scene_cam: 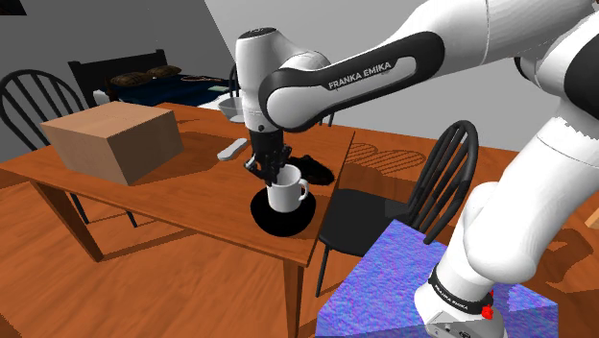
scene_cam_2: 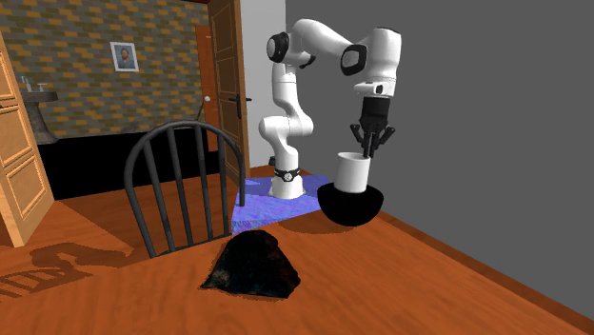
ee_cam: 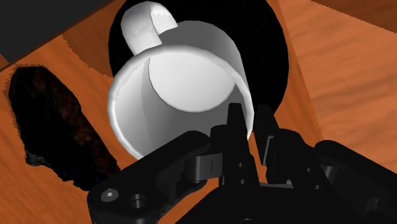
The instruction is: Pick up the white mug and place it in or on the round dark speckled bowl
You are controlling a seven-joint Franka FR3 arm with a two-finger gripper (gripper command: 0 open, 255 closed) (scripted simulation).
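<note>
The white mug (scene_cam: 286,192) stands upright inside the round black bowl (scene_cam: 278,219), near the wooden table's front corner. My gripper (scene_cam: 278,173) comes down from above and is shut on the mug's rim, on the side opposite the handle. The second exterior view has the mug (scene_cam_2: 352,173) rising out of the bowl (scene_cam_2: 350,205) with the gripper (scene_cam_2: 369,152) at its rim. In the wrist view the fingers (ee_cam: 232,124) clasp the wall of the mug (ee_cam: 178,83), and the bowl (ee_cam: 273,57) shows dark beneath it.
A dark crumpled lump (scene_cam: 312,168) lies right beside the bowl. A cardboard box (scene_cam: 115,142) stands toward the shoulder view's left, and a small white flat object (scene_cam: 232,149) lies behind the gripper. A black chair (scene_cam: 422,192) stands by the table edge (scene_cam: 317,240).
</note>
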